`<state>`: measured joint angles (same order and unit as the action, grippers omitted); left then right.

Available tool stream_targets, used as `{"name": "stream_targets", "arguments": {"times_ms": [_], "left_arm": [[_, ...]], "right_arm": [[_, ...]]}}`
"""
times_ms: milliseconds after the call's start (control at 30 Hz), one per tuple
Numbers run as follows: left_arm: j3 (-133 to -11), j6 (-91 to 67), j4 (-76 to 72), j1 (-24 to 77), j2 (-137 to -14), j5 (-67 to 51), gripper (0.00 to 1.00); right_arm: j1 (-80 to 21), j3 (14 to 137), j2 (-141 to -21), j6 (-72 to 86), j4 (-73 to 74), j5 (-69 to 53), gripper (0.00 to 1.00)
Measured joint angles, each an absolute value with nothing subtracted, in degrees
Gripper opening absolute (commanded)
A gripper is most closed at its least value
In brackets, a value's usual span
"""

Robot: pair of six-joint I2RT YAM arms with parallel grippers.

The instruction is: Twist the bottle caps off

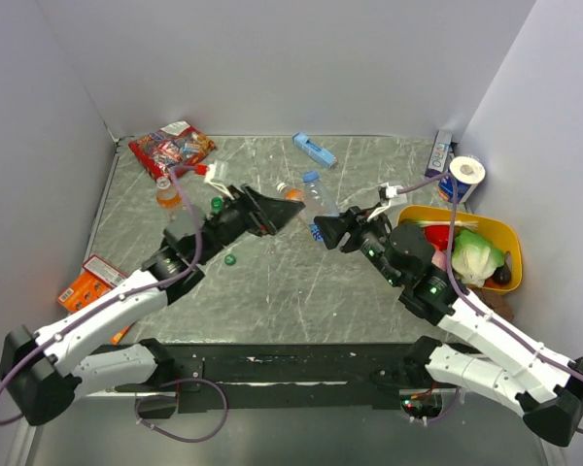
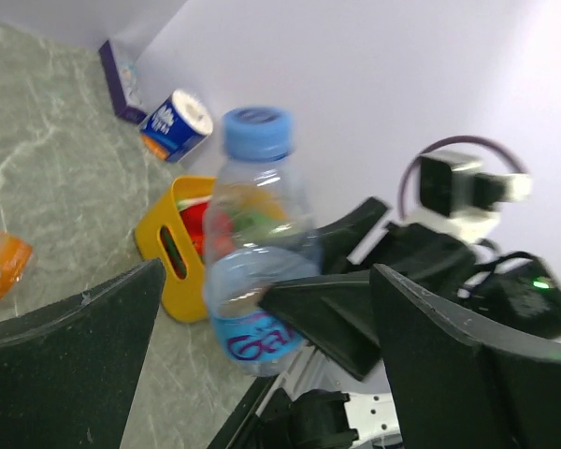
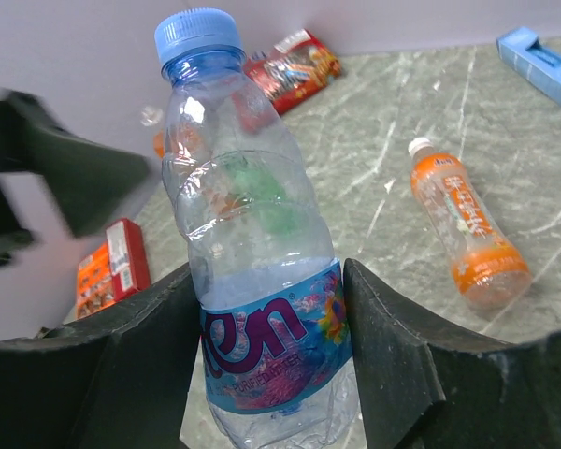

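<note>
Along the left edge of the marble-patterned table [image 1: 301, 291] lies an orange-red box [image 1: 92, 282], and a red snack packet [image 1: 172, 146] sits in the far left corner. Just in front of the packet an upright orange bottle [image 1: 167, 191] stands beside the left arm. A green bottle [image 1: 217, 205] shows close against that arm (from above, little more than its green top). A loose green cap [image 1: 230, 259] lies nearer the arm bases.

The left gripper [image 1: 287, 209] is spread wide. Its fingers [image 2: 75, 355] frame the clear bottle [image 3: 243, 187] with neither pad on it. From above it hides part of a second orange bottle [image 3: 463, 234], which lies on its side with a white cap on. Toward the back wall lies a flat blue box [image 1: 314, 149].

At the right, a yellow basket [image 1: 505, 238] holds a leafy green thing [image 1: 478, 254], something red [image 1: 437, 236] and a dark lump [image 1: 503, 275]. Beyond it a blue-and-white roll [image 1: 463, 173] and a purple box [image 1: 442, 150] sit by the right wall.

The clear bottle is just right of the table's middle, between the two arms. The right gripper [image 3: 271, 271] has its fingers clamped on the blue label. The bottle leans slightly, its plastic is crinkled, and its blue cap [image 3: 198, 33] is on. Its base is clear of the table.
</note>
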<state>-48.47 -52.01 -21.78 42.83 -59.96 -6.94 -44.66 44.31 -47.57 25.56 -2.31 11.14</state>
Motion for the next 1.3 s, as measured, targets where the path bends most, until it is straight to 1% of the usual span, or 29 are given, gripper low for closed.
{"name": "stream_targets", "arguments": {"times_ms": [267, 667, 800, 833, 900, 1000, 1033, 1100, 1133, 1233, 1300], "left_arm": [[-51.2, -51.2, -20.6, 49.9, -68.5, 0.6, 0.96], [-51.3, -52.3, -25.7, 50.7, -70.6, 2.8, 0.96], [-52.5, -52.6, -25.3, 50.8, -73.2, 2.9, 0.99], [-52.8, -52.7, -25.2, 50.9, -73.8, 2.8, 0.98], [-53.2, -52.8, -25.0, 51.1, -75.0, 2.6, 0.95], [-53.5, -52.6, -25.1, 51.7, -76.0, 2.2, 0.85], [-53.6, -52.5, -25.1, 52.0, -76.2, 2.2, 0.79], [-53.7, -52.0, -25.7, 52.2, -76.4, 2.1, 0.72], [-53.7, -51.7, -26.0, 52.2, -76.4, 2.1, 0.67], [-53.7, -50.3, -26.2, 52.2, -76.4, 2.1, 0.60], [-53.7, -49.9, -26.4, 52.2, -76.4, 2.2, 0.58]], "right_arm": [[-47.4, 43.4, -44.8, 25.4, -2.4, 14.0, 0.65], [-48.6, 41.8, -44.7, 25.4, -1.4, 15.4, 0.65], [-49.4, 41.8, -44.7, 25.4, -1.4, 15.6, 0.65], [-49.5, 41.8, -44.7, 25.4, -1.4, 15.7, 0.65], [-49.7, 41.8, -44.7, 25.2, -1.4, 15.9, 0.65], [-49.8, 41.7, -44.9, 24.8, -1.3, 16.1, 0.67], [-49.8, 41.7, -45.1, 24.7, -1.3, 16.1, 0.67], [-49.9, 41.6, -45.5, 24.5, -1.3, 16.1, 0.68], [-49.9, 41.6, -45.8, 24.4, -1.3, 16.0, 0.69], [-50.1, 41.6, -46.3, 24.3, -1.3, 15.9, 0.71], [-50.1, 41.6, -46.3, 24.2, -1.3, 15.8, 0.73]]}}
